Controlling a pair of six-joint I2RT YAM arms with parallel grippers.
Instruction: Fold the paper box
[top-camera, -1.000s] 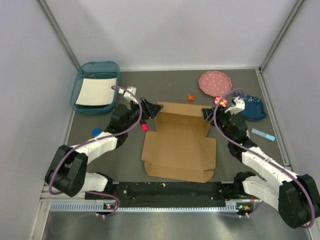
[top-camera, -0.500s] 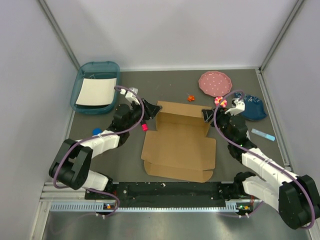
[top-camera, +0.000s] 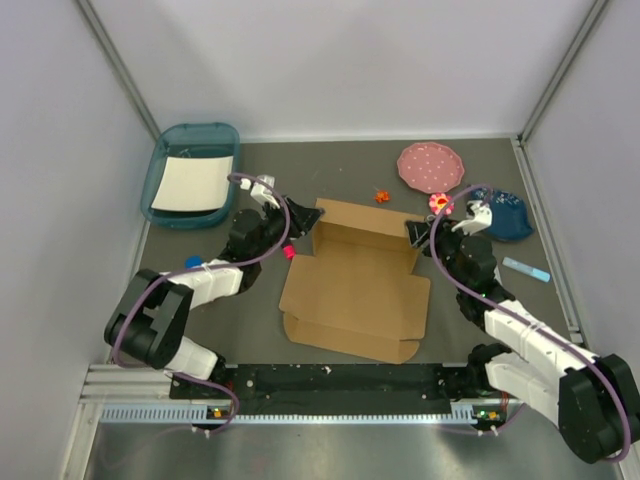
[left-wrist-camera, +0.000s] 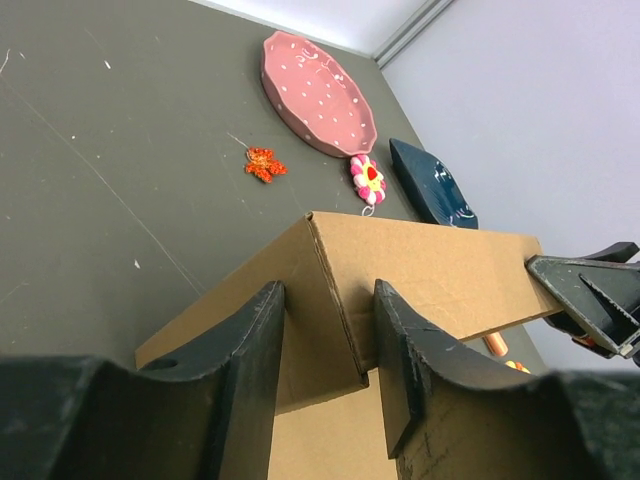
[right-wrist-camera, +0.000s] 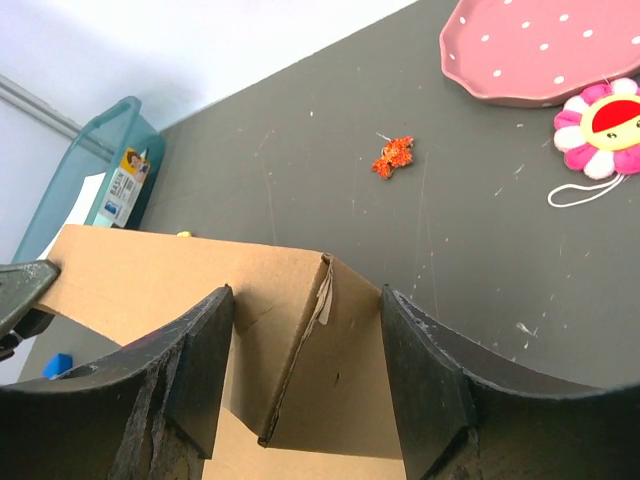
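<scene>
The paper box (top-camera: 355, 295) lay in the middle of the tabletop (top-camera: 340, 170), between the two arms. Its wide base and its near flaps were flat, and only the far wall and the short side panels at its two ends stood up. Your left claw (top-camera: 308, 216) was at the far-left corner of that wall and your right claw (top-camera: 414, 232) at the far-right corner. In each wrist view the fingers (left-wrist-camera: 250, 370) stood apart with the cardboard corner between them. Whether the pads already pressed on the cardboard or only stood beside it, I could not tell for either claw.

As I judged it, the step in hand was to take both far corners and press them into shape. To do it well, I think you needed to close both claws at the same height and together, so that the far wall did not twist. You needed to hold near the fold, not on the thin free edge, because corrugated cardboard probably creases easily there. You also had to keep the base flat while you moved.

Some things were hidden from you. The inner faces of the pads were behind the cardboard. In the top view the claws covered both corners, so the tabs and slots there did not show. The small red thing (top-camera: 289, 254) just beside the left claw was too small to name. The pink plate (top-camera: 431, 167) and the flower toy (top-camera: 440, 202) lay to the far right, with the toy close to the right arm.
</scene>
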